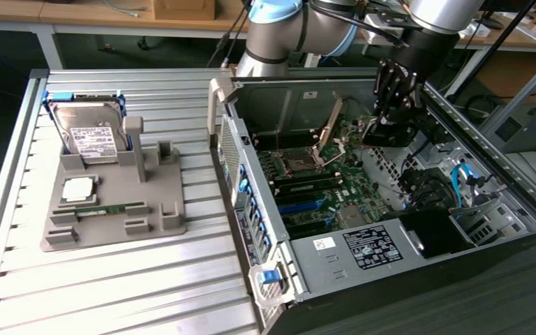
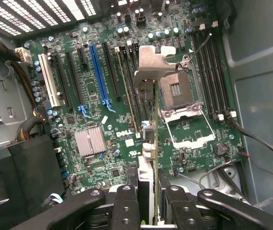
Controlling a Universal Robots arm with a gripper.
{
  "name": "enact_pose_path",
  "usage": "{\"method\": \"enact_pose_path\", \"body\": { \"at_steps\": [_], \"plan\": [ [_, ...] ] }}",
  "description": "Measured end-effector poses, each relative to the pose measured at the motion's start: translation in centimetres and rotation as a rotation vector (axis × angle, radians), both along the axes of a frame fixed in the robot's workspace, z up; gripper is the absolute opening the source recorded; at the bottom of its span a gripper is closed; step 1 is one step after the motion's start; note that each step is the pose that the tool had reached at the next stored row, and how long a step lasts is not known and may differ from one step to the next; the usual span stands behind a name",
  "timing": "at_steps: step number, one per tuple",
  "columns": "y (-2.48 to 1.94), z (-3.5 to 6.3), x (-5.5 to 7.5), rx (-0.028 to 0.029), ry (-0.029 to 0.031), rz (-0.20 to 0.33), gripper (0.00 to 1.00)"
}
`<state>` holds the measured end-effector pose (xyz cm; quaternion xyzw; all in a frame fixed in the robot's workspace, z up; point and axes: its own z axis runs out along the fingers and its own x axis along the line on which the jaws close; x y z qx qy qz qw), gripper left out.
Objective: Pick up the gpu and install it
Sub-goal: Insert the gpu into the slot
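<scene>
Grip: my gripper [image 2: 149,203] has its jaws clamped on the gpu [image 2: 148,165], a finger [image 2: 125,206] on each flat face, with the card standing edge-on between them.
Where the gpu is: in the air inside the open computer case [image 1: 278,230], toward its far side. In the exterior view it hangs as a dark slab just below my fingertips.
Under the card: the motherboard [image 2: 102,129]. As far as I can judge, the card's lower edge is apart from it and touches nothing.
Slots: the long blue slot [image 2: 99,76] and the black slots beside it are bare. The blue slot lies off to one side of the card, not under it.
Socket: the processor socket [image 2: 177,93] sits on the card's other side, with its metal frame lifted open.
Further off: the grey holder [image 1: 156,223] sits on the table [image 1: 109,300], to the exterior view's left of the case. It carries the hard drive [image 1: 91,136] upright at its far end, the memory stick [image 1: 100,208] lying flat near its front, and a square chip [image 1: 79,188] between the two. The tall post [image 1: 134,143] beside the drive has nothing leaning on it.
Done: the pick-up, I judge, since the card is in my grip and inside the case.
Left: the install. The card is neither lined up over a slot nor pressed in, so I put the job at about halfway.
</scene>
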<state>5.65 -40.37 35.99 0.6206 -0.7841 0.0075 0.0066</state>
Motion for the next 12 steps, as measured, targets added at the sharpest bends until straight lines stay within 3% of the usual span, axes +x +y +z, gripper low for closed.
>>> {"method": "enact_pose_path", "body": {
  "at_steps": [12],
  "plan": [
    [0.00,-0.01,0.00,0.0000,0.0000,0.029,0.27]
  ]
}}
